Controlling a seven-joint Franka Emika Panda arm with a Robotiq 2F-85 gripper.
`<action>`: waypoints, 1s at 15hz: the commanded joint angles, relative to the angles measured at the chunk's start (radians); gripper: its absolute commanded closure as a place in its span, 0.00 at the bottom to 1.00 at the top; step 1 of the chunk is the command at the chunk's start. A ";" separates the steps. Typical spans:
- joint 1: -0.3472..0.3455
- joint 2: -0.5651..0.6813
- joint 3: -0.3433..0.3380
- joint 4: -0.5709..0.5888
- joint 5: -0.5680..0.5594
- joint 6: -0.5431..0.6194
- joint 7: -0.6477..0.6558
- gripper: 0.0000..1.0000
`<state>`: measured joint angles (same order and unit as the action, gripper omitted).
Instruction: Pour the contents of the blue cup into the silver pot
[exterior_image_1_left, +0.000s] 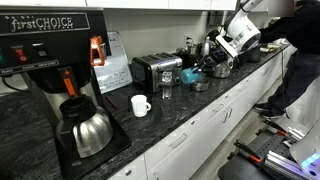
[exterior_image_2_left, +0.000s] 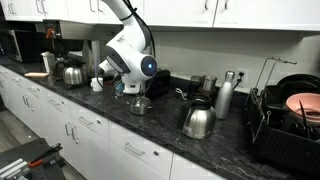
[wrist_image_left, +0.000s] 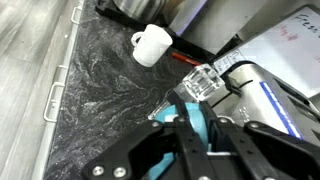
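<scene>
Wrist view showed my pincer (wrist_image_left: 192, 130) clenched on the blue cup (wrist_image_left: 199, 121), its teal wall pinched between my two black fingers. In an exterior view the cup hung at my fingertips higher than the silver pot (exterior_image_2_left: 140, 105), which sat on the dark countertop (exterior_image_2_left: 110, 100) off to one side of it. The pot itself lay outside the wrist view.

I judged setting the cup down to be the step in hand. The cup was held aloft beside the pot and seemed tipped, though I could not tell whether anything was leaving it. The next move called for lowering the cup to the counter beside the pot and letting go.

Room was tight on one side. The toaster (wrist_image_left: 272, 100) and the clear drinking glass (wrist_image_left: 203, 82) stood near, and the white mug (wrist_image_left: 152, 45) farther along the counter. Toward the near counter edge the stone was bare, so any drift belonged there. A steel carafe (exterior_image_2_left: 197, 120) stood well apart to the right.
</scene>
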<state>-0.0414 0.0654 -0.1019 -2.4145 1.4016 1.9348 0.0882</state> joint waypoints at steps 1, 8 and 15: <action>0.029 -0.067 0.043 -0.024 -0.115 0.096 -0.033 0.95; 0.121 -0.122 0.168 -0.097 -0.280 0.359 -0.094 0.95; 0.211 -0.110 0.271 -0.151 -0.462 0.648 -0.119 0.95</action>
<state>0.1518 -0.0349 0.1442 -2.5464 1.0212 2.4923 -0.0169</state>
